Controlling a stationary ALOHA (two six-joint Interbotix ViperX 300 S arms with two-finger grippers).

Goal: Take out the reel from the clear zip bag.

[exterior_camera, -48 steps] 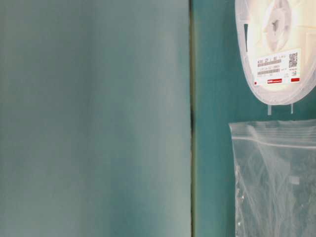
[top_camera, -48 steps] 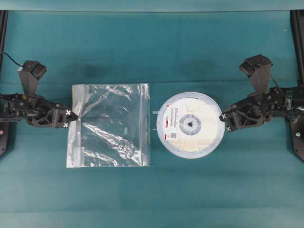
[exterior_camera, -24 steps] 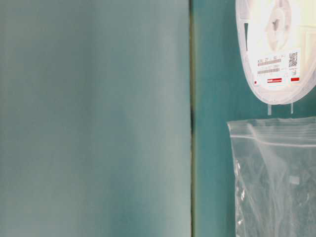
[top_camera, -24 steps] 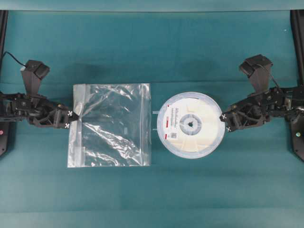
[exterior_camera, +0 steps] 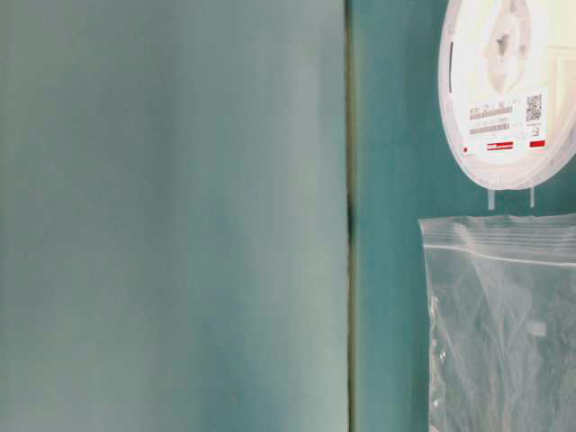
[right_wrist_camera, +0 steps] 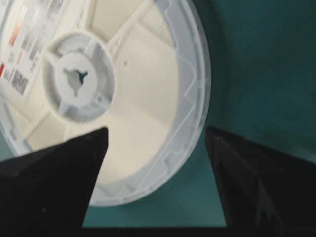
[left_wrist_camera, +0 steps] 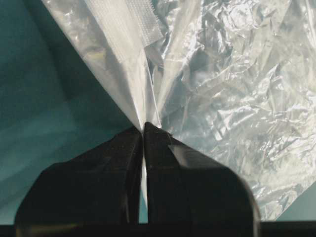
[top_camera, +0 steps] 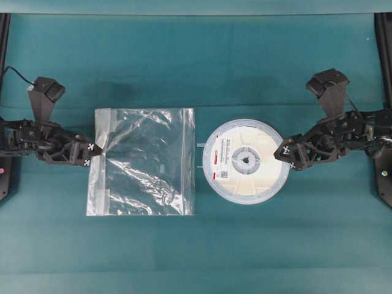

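On the teal cloth-covered surface (top_camera: 196,245) the flat round reel (top_camera: 245,160), cream-faced with a translucent whitish rim, a grey hub and a white label with a red stripe, lies flat to the right of centre, fully outside the bag. Just beside it to the left, with a narrow strip of cloth between them, lies the square, crinkly clear zip bag (top_camera: 142,162), its whitish strip along the edge away from the reel. The left hand (top_camera: 93,154) is pinched tight on that edge of the bag; the wrist view shows the plastic gathered into a fold between its two black fingers (left_wrist_camera: 168,173), which are pressed together. The right hand (top_camera: 287,156) sits at the reel's right rim with its fingers (right_wrist_camera: 54,173) spread wide on either side of the rim, holding nothing.
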